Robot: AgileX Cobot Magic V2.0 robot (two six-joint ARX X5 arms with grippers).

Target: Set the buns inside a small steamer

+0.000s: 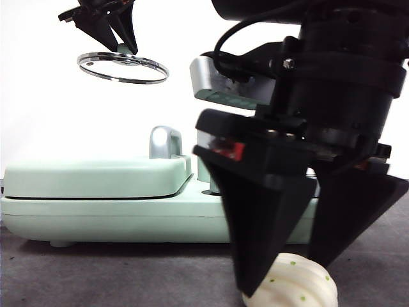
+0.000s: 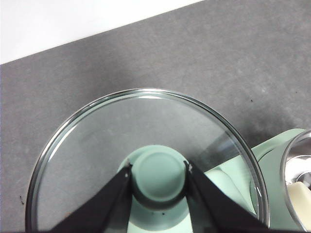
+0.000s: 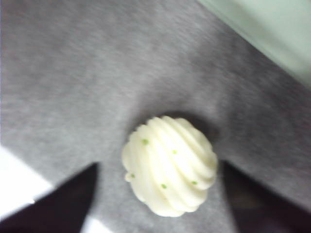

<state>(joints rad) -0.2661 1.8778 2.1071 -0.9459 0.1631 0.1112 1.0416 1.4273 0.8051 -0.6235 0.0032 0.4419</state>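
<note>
We see the right gripper [image 1: 305, 272] spread wide around the twisted bun [image 3: 169, 165] near the table's front edge; the left gripper [image 2: 158, 177] grips the lid [image 2: 146, 145] by its knob, held high.

Lab-style robot test bench: plain white backdrop [image 1: 38, 96], grey felt tabletop [image 1: 115, 275], staged mint-green griddle [image 1: 96, 179].

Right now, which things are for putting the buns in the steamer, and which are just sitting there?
For the job:
- twisted bun with green specks, between the right gripper's open fingers
- plain bun, already in the small steamer
- glass lid, held up by its knob in the left gripper

Just sitting there:
- flat green griddle
- grey table mat
</note>
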